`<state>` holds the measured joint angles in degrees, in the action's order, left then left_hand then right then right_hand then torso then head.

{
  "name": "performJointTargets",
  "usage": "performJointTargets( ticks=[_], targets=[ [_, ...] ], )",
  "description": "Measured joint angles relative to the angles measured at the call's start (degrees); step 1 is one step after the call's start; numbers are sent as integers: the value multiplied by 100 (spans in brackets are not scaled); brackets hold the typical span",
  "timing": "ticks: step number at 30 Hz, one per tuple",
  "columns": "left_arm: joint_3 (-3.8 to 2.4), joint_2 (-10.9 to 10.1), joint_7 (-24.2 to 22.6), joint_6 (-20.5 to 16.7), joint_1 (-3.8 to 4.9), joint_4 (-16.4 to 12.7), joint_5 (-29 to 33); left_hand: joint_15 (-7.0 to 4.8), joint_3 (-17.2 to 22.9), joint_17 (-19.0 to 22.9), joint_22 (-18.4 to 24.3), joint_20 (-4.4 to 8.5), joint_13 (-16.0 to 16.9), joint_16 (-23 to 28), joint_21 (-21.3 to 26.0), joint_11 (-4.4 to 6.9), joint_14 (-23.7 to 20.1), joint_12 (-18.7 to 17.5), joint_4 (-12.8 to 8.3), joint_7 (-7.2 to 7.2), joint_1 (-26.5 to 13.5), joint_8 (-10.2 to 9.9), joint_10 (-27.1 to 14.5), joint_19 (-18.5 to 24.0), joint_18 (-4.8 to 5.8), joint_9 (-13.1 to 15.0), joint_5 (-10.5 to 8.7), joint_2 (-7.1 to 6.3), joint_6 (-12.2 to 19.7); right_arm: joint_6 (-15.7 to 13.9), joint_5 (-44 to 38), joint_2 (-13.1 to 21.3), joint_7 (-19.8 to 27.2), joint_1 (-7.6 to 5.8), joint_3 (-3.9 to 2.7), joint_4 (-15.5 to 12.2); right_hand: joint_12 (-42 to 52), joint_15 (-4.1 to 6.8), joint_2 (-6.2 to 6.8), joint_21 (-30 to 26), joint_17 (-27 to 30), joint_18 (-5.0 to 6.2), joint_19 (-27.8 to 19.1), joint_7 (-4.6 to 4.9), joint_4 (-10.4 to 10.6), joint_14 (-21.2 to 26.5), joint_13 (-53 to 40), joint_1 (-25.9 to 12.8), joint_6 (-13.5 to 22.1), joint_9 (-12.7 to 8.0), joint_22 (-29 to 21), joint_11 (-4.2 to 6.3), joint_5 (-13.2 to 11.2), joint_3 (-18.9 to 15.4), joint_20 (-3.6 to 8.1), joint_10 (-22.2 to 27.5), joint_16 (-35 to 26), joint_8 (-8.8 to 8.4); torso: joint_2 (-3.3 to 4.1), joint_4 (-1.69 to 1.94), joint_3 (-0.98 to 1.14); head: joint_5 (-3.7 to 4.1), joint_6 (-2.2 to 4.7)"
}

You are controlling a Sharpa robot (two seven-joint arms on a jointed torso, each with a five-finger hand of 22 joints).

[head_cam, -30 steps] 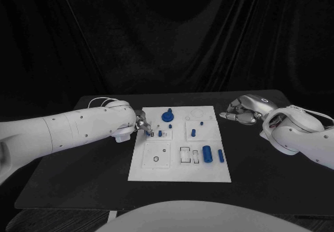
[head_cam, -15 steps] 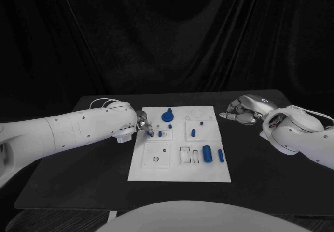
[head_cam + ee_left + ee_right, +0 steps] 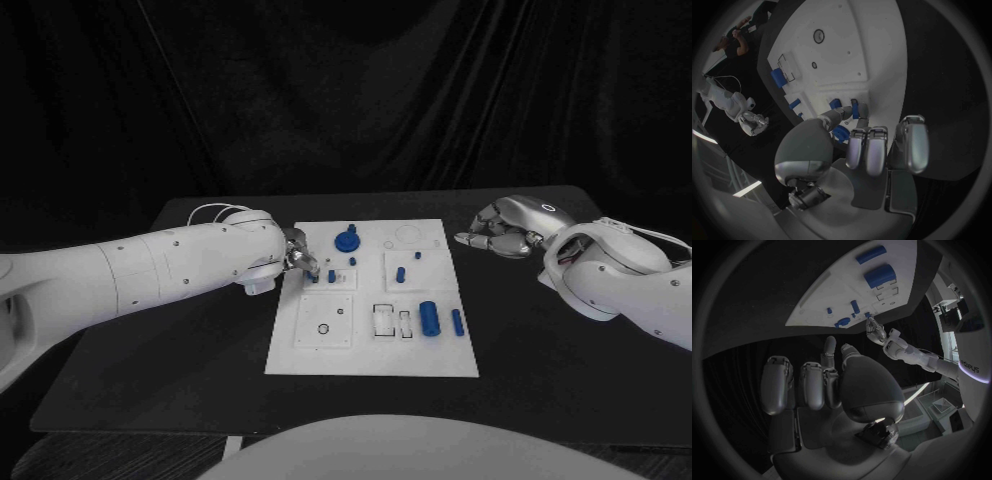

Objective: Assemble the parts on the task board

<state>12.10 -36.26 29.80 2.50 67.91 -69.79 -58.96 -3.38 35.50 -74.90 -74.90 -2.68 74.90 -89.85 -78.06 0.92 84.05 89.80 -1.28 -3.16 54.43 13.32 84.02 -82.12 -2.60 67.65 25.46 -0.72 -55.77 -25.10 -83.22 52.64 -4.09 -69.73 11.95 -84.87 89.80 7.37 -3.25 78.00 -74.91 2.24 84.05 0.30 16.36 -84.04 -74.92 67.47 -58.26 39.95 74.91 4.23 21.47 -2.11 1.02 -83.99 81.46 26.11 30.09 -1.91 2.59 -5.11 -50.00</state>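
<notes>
The white task board (image 3: 368, 355) lies mid-table. My left hand (image 3: 294, 254) hovers over its left edge, thumb and a finger pinching a small blue peg (image 3: 854, 108) just above the board (image 3: 861, 50). Another short blue peg (image 3: 330, 275) stands right beside it, and a blue knob (image 3: 348, 240) sits farther back. A thick blue cylinder (image 3: 428, 316) and a thin blue rod (image 3: 457, 321) lie on the board's right side. My right hand (image 3: 499, 232) hovers off the board's right rear corner, fingers curled, nothing in it.
Small blue pegs (image 3: 402, 271) stand in the board's right rear block. Open slots (image 3: 384, 320) and a round hole (image 3: 325, 328) mark the near half. Bare black table (image 3: 173, 380) surrounds the board, with dark curtains behind.
</notes>
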Motion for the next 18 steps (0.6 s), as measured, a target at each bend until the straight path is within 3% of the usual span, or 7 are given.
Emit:
performJointTargets(
  ticks=[18],
  targets=[
    [-4,-23,-1,35,-28,-50,4,0,-1,0,0,0,0,0,29,0,0,0,1,28,-4,-2,0,0,-1,6,-33,-4,32,3,1,-18,0,4,0,19,0,0,0,0,0,0,0,0,16,0,-1,0,0,-3,0,0,0,16,0,0,0,0,0,1,1,-15,-1]
  ],
)
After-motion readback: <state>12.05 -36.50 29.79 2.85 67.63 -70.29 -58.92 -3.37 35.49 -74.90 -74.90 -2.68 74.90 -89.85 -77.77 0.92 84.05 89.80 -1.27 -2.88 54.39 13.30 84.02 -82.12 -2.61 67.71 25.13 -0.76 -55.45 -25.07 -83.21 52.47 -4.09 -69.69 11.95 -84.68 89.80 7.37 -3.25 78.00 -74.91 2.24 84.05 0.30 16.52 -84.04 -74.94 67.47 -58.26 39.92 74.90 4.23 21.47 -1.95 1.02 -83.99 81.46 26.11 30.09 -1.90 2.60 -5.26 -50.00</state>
